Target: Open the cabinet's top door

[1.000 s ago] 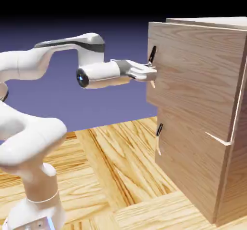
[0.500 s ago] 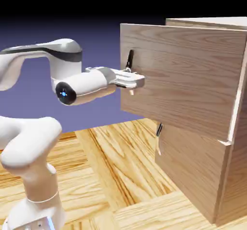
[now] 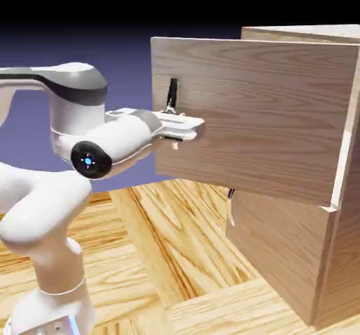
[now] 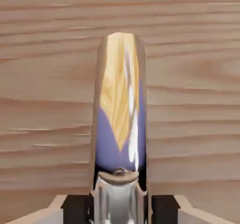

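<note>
Arm base: the white Franka arm (image 3: pixel 49 256) rises from the 7 o'clock corner of the exterior view and reaches toward 3 o'clock, wrist held level so the fingers meet the door face square-on.

Gripper (image 3: pixel 184 126): pinching the handle (image 3: pixel 171 96) of the top door (image 3: pixel 260 116). In the hand view the two grey fingertips (image 4: pixel 75 210) sit hard against either side of the shiny bar (image 4: pixel 119 124), which fills the gap between them and runs toward 12 o'clock. The grip is low on the bar; its upper part stands clear above the fingers in the exterior view. Judgement: a lateral pinch of a vertical bar lets the hand pull the panel outward without slipping along it.

Top door: standing well out from the cabinet (image 3: pixel 309 256), its handle edge at 9 o'clock of the cabinet front, its far edge at the cabinet's 3 o'clock side, where the hinge presumably lies. Wood grain behind the handle fills the hand view.

Lower panel (image 3: pixel 281 249): closed and flush, its own handle (image 3: pixel 231 194) untouched just beneath the open door.

Judgement: opening is well advanced.
</note>
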### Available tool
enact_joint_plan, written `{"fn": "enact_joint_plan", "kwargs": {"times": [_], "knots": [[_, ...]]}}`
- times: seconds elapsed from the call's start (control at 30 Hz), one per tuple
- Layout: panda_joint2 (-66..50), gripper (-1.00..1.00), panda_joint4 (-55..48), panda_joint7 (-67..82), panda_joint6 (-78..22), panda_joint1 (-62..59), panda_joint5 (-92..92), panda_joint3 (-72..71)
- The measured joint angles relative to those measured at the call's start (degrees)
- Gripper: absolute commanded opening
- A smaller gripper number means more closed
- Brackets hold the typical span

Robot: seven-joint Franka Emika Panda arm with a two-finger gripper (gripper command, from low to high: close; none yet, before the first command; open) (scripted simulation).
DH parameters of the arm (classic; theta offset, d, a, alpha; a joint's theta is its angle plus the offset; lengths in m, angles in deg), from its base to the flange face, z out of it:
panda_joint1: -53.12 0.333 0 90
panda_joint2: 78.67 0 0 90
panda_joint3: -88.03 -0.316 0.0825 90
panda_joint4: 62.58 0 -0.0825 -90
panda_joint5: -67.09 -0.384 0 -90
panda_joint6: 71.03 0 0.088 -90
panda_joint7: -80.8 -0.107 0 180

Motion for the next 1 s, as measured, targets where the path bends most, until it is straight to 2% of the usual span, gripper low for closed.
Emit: {"fn": "enact_joint_plan", "kwargs": {"times": [0.2, 0.47, 0.8, 1.0], "knots": [[-10.1, -1.00, -7.1, 4.2, -10.4, 2.3, 12.2, 12.5], [-26.3, -1.00, -21.6, 11.0, -26.1, 10.2, 23.8, 26.8], [-45.4, -1.00, -42.1, 20.2, -45.2, 27.9, 31.3, 46.4], [-53.8, -1.00, -50.9, 25.7, -53.7, 39.4, 32.9, 59.0]]}}
